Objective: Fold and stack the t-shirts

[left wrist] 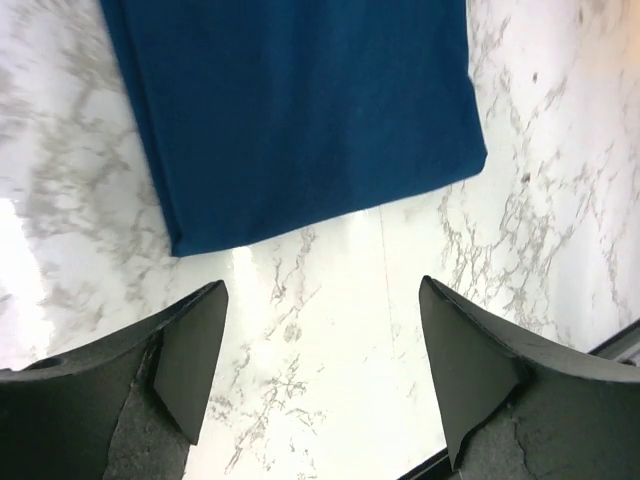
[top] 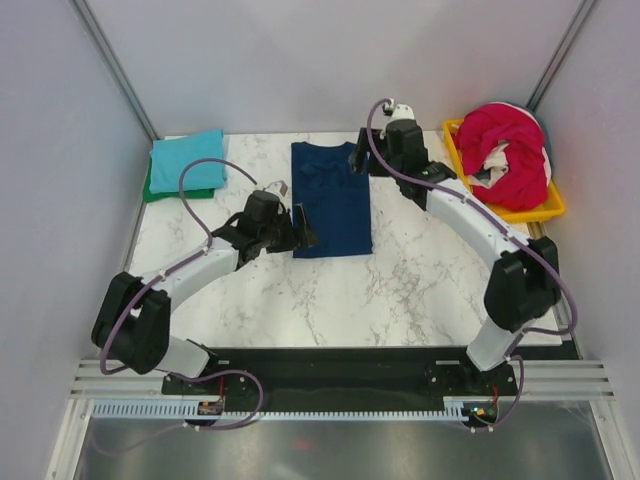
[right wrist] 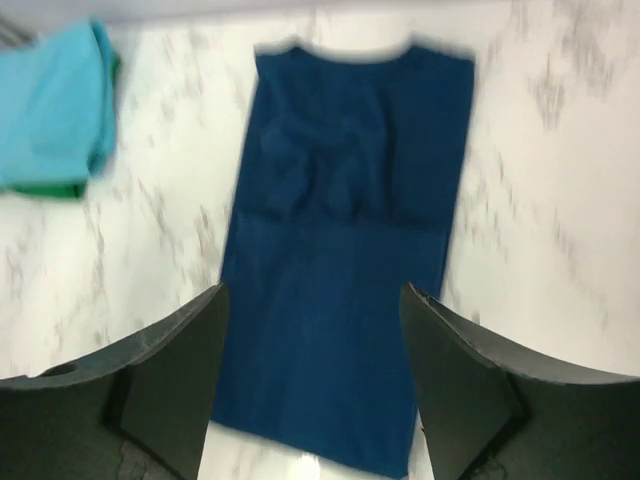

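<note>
White marble-patterned table (top: 400, 290) inside a pale-walled enclosure, with both arms bolted at its near edge. The navy blue t-shirt (top: 332, 200) lies flat at the middle rear of the table, folded lengthwise into a long narrow rectangle with its collar end toward the far wall.

The left gripper (left wrist: 322, 295) hangs just off the shirt's near left corner, jaws apart over bare marble and holding nothing. The right gripper (right wrist: 312, 300) hangs at the shirt's far right edge, jaws likewise apart and empty.

At the rear left, well apart from the navy shirt, a folded teal t-shirt (top: 187, 160) rests on a green t-shirt (top: 150, 188), which shows only as a strip along the stack's edge. At the rear right, a yellow tray (top: 515, 210) holds a magenta-red t-shirt (top: 505, 150) heaped over a white t-shirt (top: 492, 162).

The overhead view alone shows the tray. The right wrist view, which is blurred, shows creases across the navy shirt's chest. The left wrist view shows only the shirt's near hem and its layered left fold.
</note>
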You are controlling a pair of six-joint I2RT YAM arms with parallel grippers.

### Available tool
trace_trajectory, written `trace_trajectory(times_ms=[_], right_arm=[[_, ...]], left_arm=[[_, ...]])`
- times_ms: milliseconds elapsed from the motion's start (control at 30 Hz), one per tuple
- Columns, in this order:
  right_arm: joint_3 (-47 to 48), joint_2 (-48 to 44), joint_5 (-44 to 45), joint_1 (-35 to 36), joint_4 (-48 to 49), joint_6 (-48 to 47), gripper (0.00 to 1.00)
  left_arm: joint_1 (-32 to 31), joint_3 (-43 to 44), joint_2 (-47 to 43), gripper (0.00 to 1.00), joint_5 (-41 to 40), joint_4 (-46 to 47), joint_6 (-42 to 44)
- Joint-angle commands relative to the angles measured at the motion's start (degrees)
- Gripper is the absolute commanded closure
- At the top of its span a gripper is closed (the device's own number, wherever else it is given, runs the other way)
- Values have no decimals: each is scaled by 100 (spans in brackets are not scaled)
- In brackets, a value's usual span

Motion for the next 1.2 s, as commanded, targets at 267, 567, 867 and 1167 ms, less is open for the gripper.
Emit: trace_trajectory(times_ms=[267,567,867,1167], right_arm=[[-4134,-1424,-1189,26,775,1383,26],[-4453,-1020,-1198,26,1338,1428,28],[-4365,-386,-1260,-53,1831,1436,38],[-4347,-220,-1461,-97,1883,1357,73]], left_arm=[[719,-1154,-794,21,-564,195,-116],[719,-1532,-180,25,-116,1119,-397],[711,-1585,375,27,34,1787,-485],[702,-1401,823,36,191,1937,-476]])
